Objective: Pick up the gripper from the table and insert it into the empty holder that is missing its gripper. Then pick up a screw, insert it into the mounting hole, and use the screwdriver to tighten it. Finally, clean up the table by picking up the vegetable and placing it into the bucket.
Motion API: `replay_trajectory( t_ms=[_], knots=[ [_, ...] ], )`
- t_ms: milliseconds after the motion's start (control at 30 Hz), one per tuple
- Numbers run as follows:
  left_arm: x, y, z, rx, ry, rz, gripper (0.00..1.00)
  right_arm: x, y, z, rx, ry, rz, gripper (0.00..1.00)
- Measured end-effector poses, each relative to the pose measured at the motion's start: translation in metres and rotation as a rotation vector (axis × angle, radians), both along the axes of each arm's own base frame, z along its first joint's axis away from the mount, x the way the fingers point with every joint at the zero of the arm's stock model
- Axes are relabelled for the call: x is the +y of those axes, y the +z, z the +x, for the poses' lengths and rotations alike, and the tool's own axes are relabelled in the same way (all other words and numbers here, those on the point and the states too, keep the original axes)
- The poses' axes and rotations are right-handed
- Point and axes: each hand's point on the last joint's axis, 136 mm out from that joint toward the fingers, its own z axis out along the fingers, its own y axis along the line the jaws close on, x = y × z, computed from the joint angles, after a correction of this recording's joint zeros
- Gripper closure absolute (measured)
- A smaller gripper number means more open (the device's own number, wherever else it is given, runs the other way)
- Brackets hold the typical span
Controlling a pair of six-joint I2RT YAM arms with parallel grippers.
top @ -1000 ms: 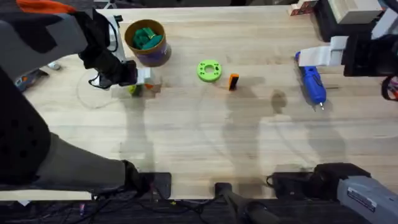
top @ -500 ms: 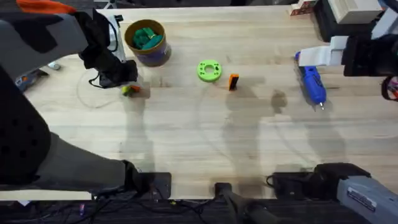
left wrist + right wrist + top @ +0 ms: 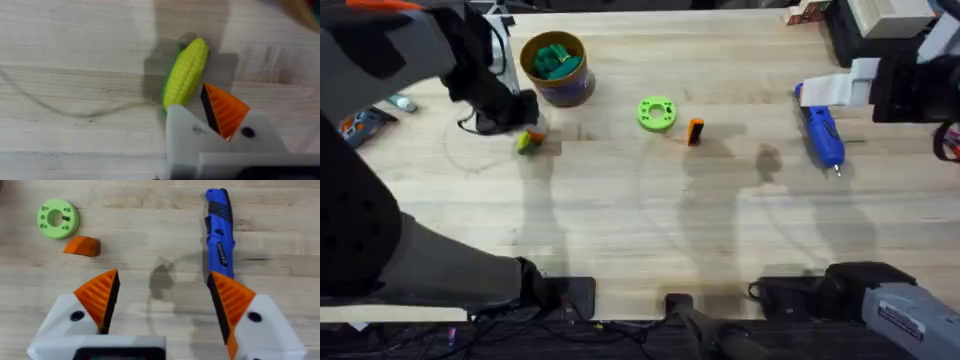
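The yellow vegetable with its green end lies on the table just in front of the bucket. My left gripper hovers beside it, holding nothing. In the left wrist view the vegetable lies just beyond my left gripper. That gripper carries one orange finger against a bare white holder, jaws close together. The loose orange gripper lies mid-table. My right gripper stands open over the wood near the blue screwdriver. No screw is clear to me.
A green ring-shaped disc lies left of the orange piece, with a small dark bit on it. The bucket holds green pieces. Boxes stand at the back right corner. Small items lie at the table's left edge.
My left arm has drawn back toward the far left, still beside the vegetable, which stays on the table, shifted slightly. The right arm has not moved.
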Motion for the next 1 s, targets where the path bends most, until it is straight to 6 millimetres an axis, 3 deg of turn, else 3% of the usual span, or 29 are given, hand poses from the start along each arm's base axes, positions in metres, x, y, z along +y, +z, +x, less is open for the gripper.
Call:
replay_trajectory(
  t_ms=[200, 233, 400, 433, 700, 733, 800, 1000],
  knots=[
    [-0.004, 0.044, 0.014, -0.087, -0.026, -0.018, 0.980, 0.000, 0.000, 0.000, 0.000, 0.000, 0.000, 0.008],
    [-0.005, 0.052, 0.014, -0.107, -0.034, -0.021, 0.906, 0.000, 0.000, 0.000, 0.000, 0.000, 0.000, 0.008],
    [-0.008, 0.087, 0.011, -0.206, -0.044, -0.014, 0.132, 0.000, 0.000, 0.000, 0.000, 0.000, 0.000, 0.008],
    [-0.009, 0.093, 0.011, -0.226, -0.045, -0.012, 0.045, 0.000, 0.000, 0.000, 0.000, 0.000, 0.000, 0.008],
    [-0.015, 0.121, 0.000, -0.294, -0.061, -0.004, 0.013, 0.000, 0.000, 0.000, 0.000, 0.000, 0.000, 0.008],
    [-0.022, 0.138, -0.004, -0.360, -0.078, 0.019, 0.013, 0.000, 0.000, 0.000, 0.000, 0.000, 0.000, 0.008],
    [-0.028, 0.148, -0.012, -0.405, -0.092, 0.030, 0.014, 0.000, 0.000, 0.000, 0.000, 0.000, 0.000, 0.009],
    [-0.037, 0.163, -0.042, -0.523, -0.082, 0.047, 0.013, 0.000, 0.000, 0.000, 0.001, 0.000, 0.000, 0.008]
  ],
)
